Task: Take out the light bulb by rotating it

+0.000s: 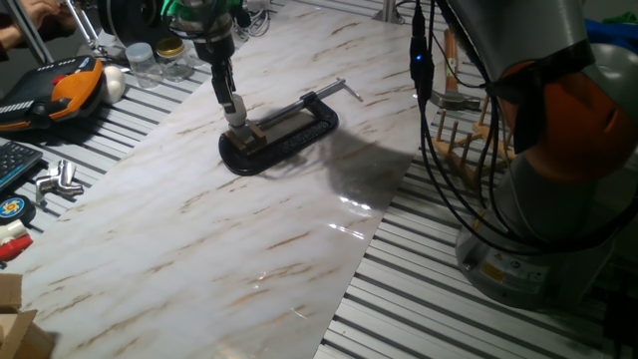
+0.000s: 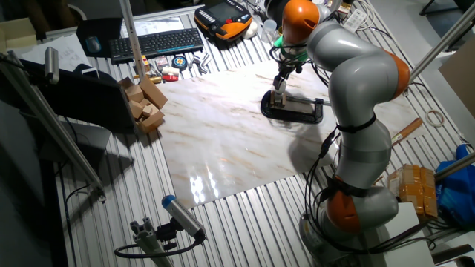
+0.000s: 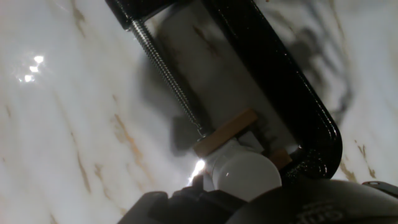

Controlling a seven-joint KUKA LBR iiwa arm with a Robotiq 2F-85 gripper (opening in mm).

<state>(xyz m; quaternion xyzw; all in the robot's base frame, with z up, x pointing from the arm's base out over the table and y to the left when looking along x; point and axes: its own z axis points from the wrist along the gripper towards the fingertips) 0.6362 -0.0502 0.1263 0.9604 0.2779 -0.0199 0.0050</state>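
The light bulb (image 3: pixel 245 175) is small, round and frosted white. It stands in a holder with wooden strips, clamped in the black C-clamp (image 1: pixel 289 130) that lies on the marble board (image 1: pixel 199 229). My gripper (image 1: pixel 235 112) points down at the clamp's near-left end, and its fingers look shut on the bulb (image 1: pixel 237 118). In the hand view the bulb fills the lower middle between the dark finger bodies (image 3: pixel 311 202), and the clamp's screw (image 3: pixel 168 74) runs up and left. The other fixed view shows the gripper (image 2: pixel 280 83) over the clamp (image 2: pixel 297 110).
Clear glass jars (image 1: pixel 150 62) and an orange and black device (image 1: pixel 70 85) stand at the back left. A wooden rack (image 1: pixel 464 140) is to the right of the board. A keyboard (image 2: pixel 159 42) and wooden blocks (image 2: pixel 145 104) lie off the board's left side.
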